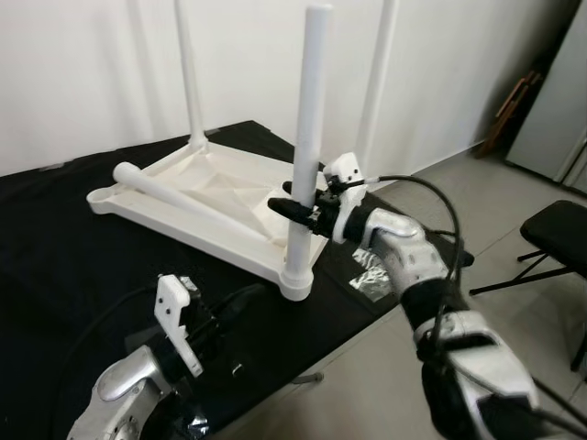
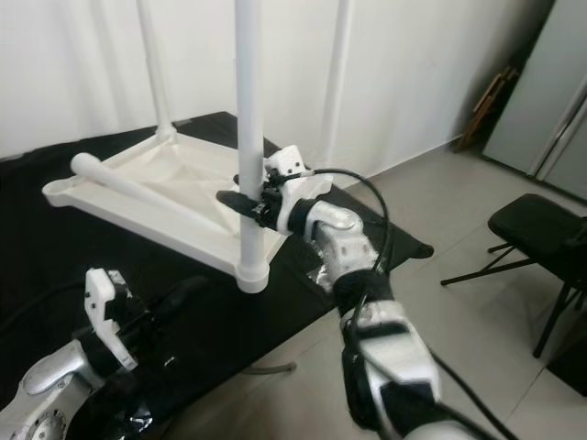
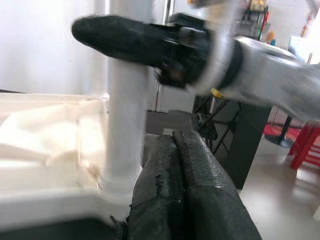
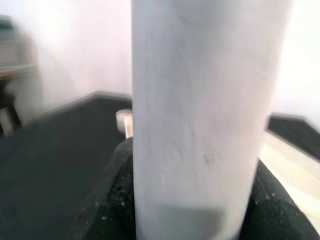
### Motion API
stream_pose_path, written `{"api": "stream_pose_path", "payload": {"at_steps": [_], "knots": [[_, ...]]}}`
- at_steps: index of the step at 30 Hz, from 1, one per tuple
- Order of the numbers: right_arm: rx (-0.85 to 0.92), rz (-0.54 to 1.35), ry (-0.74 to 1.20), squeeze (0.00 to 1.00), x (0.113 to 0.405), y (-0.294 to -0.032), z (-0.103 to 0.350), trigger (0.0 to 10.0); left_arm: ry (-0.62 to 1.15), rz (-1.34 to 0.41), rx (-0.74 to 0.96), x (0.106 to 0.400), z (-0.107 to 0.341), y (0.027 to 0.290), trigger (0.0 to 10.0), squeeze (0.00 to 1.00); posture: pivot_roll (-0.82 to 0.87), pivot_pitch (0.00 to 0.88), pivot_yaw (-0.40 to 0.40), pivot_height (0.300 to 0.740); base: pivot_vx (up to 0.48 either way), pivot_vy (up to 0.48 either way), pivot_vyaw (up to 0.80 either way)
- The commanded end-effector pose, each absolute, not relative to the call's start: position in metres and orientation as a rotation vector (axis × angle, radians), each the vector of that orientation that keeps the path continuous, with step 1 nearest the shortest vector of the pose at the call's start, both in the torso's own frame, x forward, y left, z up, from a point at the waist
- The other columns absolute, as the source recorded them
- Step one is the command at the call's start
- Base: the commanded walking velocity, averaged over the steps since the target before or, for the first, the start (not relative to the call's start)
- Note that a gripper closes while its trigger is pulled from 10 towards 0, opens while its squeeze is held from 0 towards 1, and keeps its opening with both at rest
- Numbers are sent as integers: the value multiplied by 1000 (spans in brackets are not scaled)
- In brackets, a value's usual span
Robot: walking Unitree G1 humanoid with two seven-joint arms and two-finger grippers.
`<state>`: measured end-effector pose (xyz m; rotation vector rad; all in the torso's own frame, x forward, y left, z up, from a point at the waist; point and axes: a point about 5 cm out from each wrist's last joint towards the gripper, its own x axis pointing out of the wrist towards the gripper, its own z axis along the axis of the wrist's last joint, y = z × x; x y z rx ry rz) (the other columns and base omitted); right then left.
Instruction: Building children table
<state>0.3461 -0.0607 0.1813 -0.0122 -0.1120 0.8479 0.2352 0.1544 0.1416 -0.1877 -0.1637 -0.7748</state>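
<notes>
The white children's table top (image 1: 229, 183) lies upside down on a black-covered work table (image 1: 64, 247). Legs stand upright at its back left (image 1: 188, 73), back right (image 1: 378, 82) and near corner (image 1: 310, 119). A loose leg (image 1: 183, 202) lies across the underside. My right gripper (image 1: 298, 209) is shut around the near-corner leg (image 4: 200, 115), a little above its socket, with a black finger (image 4: 107, 200) on each side. My left gripper (image 1: 246, 298) moves low above the black cloth in front of that corner, fingers (image 3: 200, 175) shut together and empty, pointing at the leg's base (image 3: 122, 165).
A crumpled clear packet (image 1: 371, 273) lies on the cloth near the work table's right edge. A black chair (image 1: 559, 234) stands on the tiled floor to the right. Folded wooden items (image 1: 512, 105) lean at the wall beside a grey door (image 1: 555, 101).
</notes>
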Motion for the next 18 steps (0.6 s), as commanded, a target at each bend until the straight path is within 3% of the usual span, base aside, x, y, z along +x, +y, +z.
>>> {"api": "stream_pose_path", "payload": {"at_steps": [1, 4, 10, 11, 13, 14, 16, 17, 18], "knots": [[-99, 877, 83, 0, 333, -44, 142, 0, -161, -790, -197, 241, 142, 155, 10000, 0, -56, 0, -6, 740, 0, 0, 0], [-72, 847, 174, 0, 341, -50, 132, 0, -163, -789, -201, 243, 143, 153, 10000, 0, -56, 0, -6, 740, 0, 0, 0], [-67, 892, 151, 0, 340, -46, 135, 0, -167, -774, -190, 241, 142, 154, 10000, 0, -39, 0, -27, 740, 0, 0, 0], [-61, 894, 145, 0, 340, -46, 137, 1490, -168, -767, -189, 241, 142, 154, 10000, 0, -34, 0, -28, 740, 0, 0, 0], [-61, 894, 145, 0, 340, -46, 137, 1490, -168, -767, -189, 241, 142, 154, 10000, 0, -34, 0, -28, 740, 0, 0, 0], [-38, 864, 156, 0, 339, -48, 138, 10000, -167, -767, -186, 240, 142, 154, 10000, 0, -22, 0, -27, 740, 0, 0, 0], [-38, 864, 156, 0, 339, -48, 138, 10000, -167, -767, -186, 240, 142, 154, 10000, 0, -22, 0, -27, 740, 0, 0, 0], [-33, 945, 143, 1000, 337, -54, 152, 10000, -161, -783, -178, 240, 142, 152, 10000, 0, -10, 0, -33, 740, 0, 0, 0], [-56, 992, 116, 1000, 340, -59, 162, 10000, -160, -787, -176, 239, 141, 152, 10000, 0, -6, 0, -37, 740, 0, 0, 0]]}}
